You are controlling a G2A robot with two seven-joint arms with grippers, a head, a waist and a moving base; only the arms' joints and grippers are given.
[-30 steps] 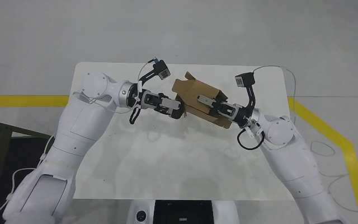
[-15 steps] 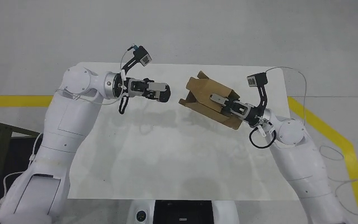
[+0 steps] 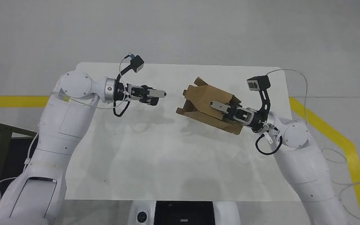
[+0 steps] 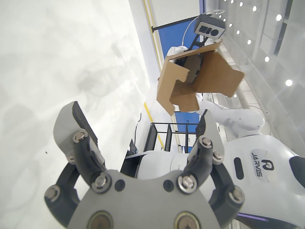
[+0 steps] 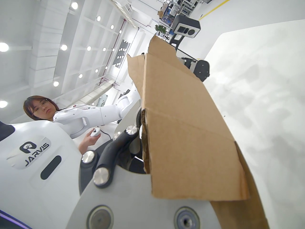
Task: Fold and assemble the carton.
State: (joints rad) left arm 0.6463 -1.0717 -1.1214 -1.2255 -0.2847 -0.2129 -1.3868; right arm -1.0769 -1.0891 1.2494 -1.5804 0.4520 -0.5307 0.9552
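A brown carton (image 3: 206, 103) hangs tilted above the right half of the white table (image 3: 169, 163), its open end with loose flaps facing left. My right gripper (image 3: 216, 105) is shut on the carton's upper wall. In the right wrist view a side wall covers about half of the gripper, and one dark finger (image 5: 116, 144) presses against the upper wall. My left gripper (image 3: 160, 94) is open with nothing in it, a short way left of the carton. From the left wrist the fingers (image 4: 78, 117) stand wide apart, with the carton (image 4: 209, 77) well beyond them, its inside showing.
The table's front half (image 3: 180, 174) is bare white surface. A yellow floor line (image 3: 25, 101) runs past the table's left and right edges. Each arm carries a small camera on a stalk (image 3: 136, 62) above its wrist.
The left gripper has come away from the carton's flaps and drawn back to the left. The right arm has carried the carton a little to the right, still gripped.
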